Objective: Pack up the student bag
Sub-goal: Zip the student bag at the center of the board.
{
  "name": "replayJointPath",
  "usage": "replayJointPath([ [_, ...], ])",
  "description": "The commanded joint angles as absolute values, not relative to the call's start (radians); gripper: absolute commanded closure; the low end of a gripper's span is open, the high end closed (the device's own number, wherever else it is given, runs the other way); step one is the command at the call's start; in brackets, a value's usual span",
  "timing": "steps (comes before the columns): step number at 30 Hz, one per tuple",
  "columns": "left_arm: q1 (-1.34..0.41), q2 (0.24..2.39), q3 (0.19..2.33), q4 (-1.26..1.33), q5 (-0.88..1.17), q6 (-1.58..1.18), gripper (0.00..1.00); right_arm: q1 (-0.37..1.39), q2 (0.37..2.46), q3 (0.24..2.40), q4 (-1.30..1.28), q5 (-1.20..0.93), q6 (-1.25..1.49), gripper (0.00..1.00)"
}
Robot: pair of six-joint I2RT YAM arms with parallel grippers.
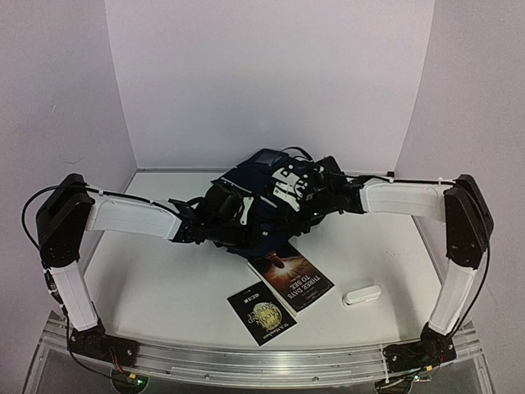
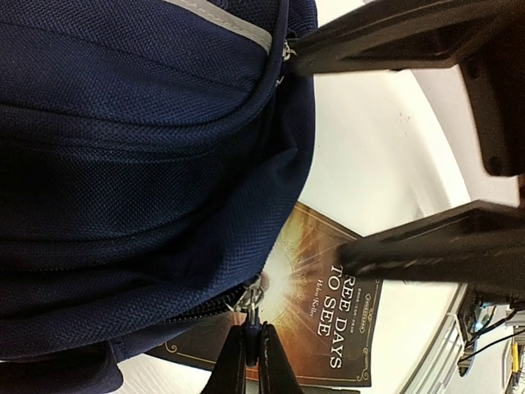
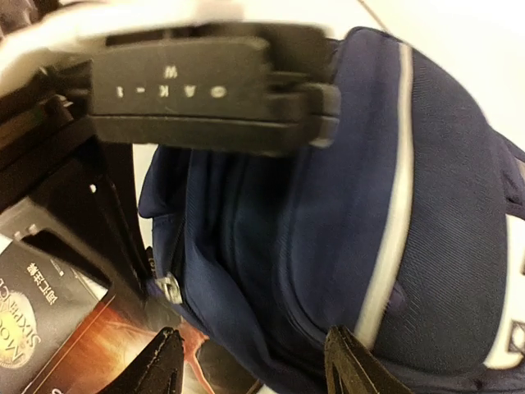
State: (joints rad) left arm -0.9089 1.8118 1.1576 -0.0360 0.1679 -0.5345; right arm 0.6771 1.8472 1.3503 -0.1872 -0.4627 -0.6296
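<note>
1. The left pincer (image 2: 252,338) is closed on the zip pull (image 2: 251,297) at the left side of the student bag and grips nothing else.
2. The student bag (image 1: 264,168) lies mid-tabletop (image 1: 164,279), nearer the far edge than the near one. Its zip looks shut along the stretch that the wrist views show.
3. The step in hand appears to be drawing that zip open so the bag can be filled. The pull should run along the line of the teeth and follow their curve. It should not lift away from the fabric, or the slider is likely to jam and the soft bag to slide.
4. Two books wait between the bag and the near edge: a dark one (image 1: 261,313) and, to its right, "Three Days to See" (image 1: 291,279). The far corner of the second meets the bag's near side; whether it lies under the bag I cannot tell. A dragged bag could shove it.
5. The right pincer (image 3: 258,338) stands open, its fingers astride the bag's front near the pale stripe, gripping nothing. Closing on fabric ahead of the slider would give the left arm something to pull against.
6. A small white box (image 1: 361,295) sits towards the near right corner, well apart.
</note>
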Motion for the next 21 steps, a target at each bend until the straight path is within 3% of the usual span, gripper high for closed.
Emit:
replayJointPath([
  [1,-0.920,1.775,1.208,0.011,0.247,-0.559,1.00,0.686,1.913,1.408,-0.201,-0.448,-0.678,0.42],
  [8,-0.913,1.767,1.198,0.025,0.253,-0.579,1.00,0.692,1.947,1.386,-0.197,-0.442,-0.728,0.53],
  [11,-0.902,1.752,1.176,0.031,0.243,-0.596,1.00,0.692,1.935,1.360,-0.196,-0.432,-0.750,0.66],
  [15,-0.893,1.734,1.160,-0.007,0.210,-0.602,1.00,0.692,1.912,1.326,-0.194,-0.392,-0.797,1.00],
  [21,-0.876,1.688,1.117,-0.073,0.161,-0.604,1.00,0.642,1.876,1.296,-0.193,-0.338,-0.837,1.00],
])
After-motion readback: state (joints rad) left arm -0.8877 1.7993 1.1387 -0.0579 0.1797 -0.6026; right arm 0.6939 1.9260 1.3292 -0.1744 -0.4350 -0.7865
